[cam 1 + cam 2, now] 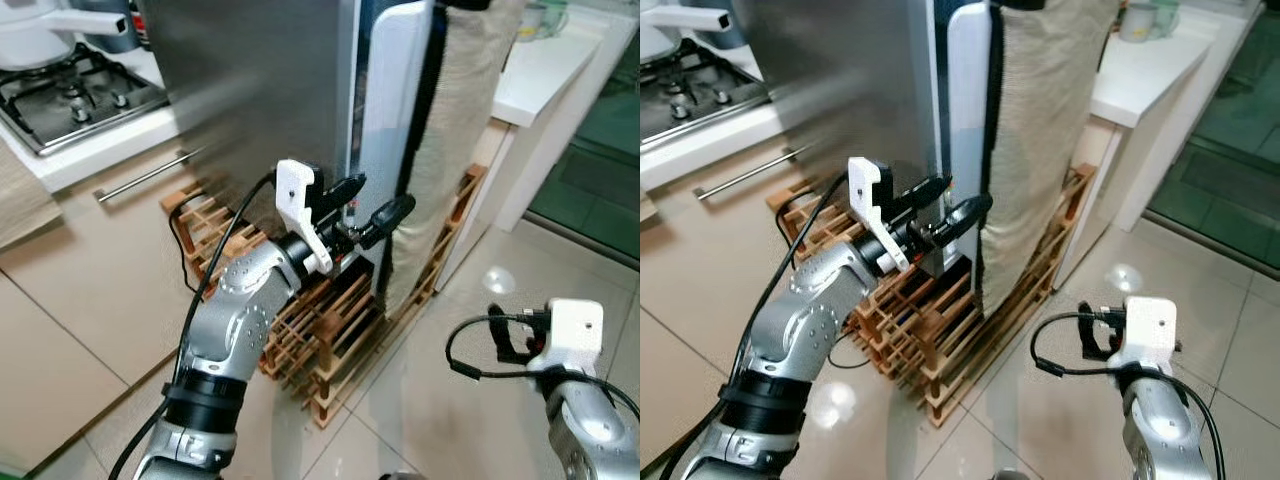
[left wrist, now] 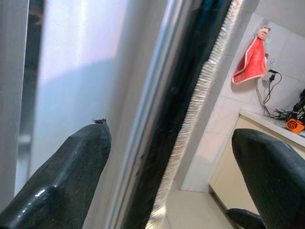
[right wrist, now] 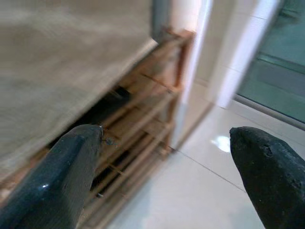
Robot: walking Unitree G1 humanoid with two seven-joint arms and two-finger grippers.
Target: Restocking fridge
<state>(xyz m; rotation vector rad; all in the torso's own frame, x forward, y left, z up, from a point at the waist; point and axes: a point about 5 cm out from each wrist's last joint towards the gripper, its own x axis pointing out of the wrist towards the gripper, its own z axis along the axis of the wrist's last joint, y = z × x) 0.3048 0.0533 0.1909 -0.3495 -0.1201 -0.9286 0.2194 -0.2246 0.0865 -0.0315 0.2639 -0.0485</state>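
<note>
L arm [image 1: 235, 330] raised fwd, fingers [image 1: 392, 213] spread | R arm [image 1: 585, 420] low, fingers [image 3: 62, 176] spread

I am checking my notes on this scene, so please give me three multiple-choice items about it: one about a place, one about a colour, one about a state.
1. Where is the left gripper?
A. At the edge of the fridge door
B. On the stove
C. On the floor tiles

2. What colour is the cloth hanging on the wall?
A. Blue
B. Red
C. Green

3. How are the fingers of the right gripper?
A. Shut on a bottle
B. Shut on nothing
C. Open, holding nothing

Answers: 1 A, its fingers reach the white fridge door above the wooden rack. 2 B, the left wrist view shows it red. 3 C, the right wrist view shows a wide gap with floor between.
</note>
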